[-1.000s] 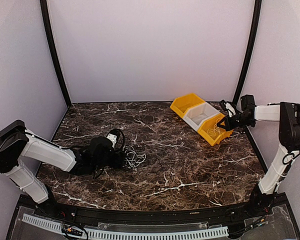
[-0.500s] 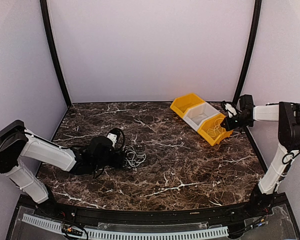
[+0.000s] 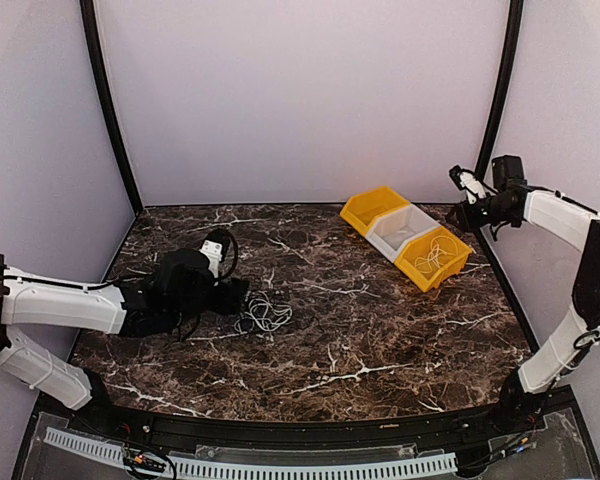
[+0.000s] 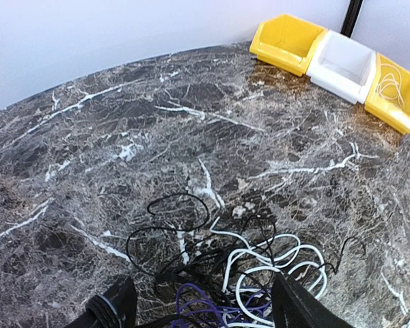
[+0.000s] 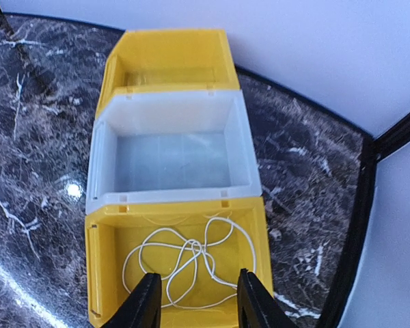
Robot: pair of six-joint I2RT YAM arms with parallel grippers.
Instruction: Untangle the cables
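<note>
At the right edge of the overhead view, the right gripper [image 3: 467,187] has lifted clear of the bins and now hangs high by the corner post. A second ago it was down at the nearest yellow bin [image 5: 99,266]. Its wrist view shows both fingers spread with nothing between them. Below them one white cord [image 5: 191,263] lies loose in that bin, beside the white bin [image 5: 171,160], which holds nothing. We read that as one cable freed and dropped off.

Over at centre left, the left gripper [image 3: 232,296] has risen a little, uncovering the clump of cables [image 3: 263,316]. The clump sits where it did on the marble table [image 3: 380,340]. From the left wrist, the fingers [image 4: 113,307] stand wide apart at the bottom of the frame, gripping nothing. White, black and purple strands are looped over one another just ahead of them. So we judge the job only partly done, with the knot still to be picked apart.
</note>
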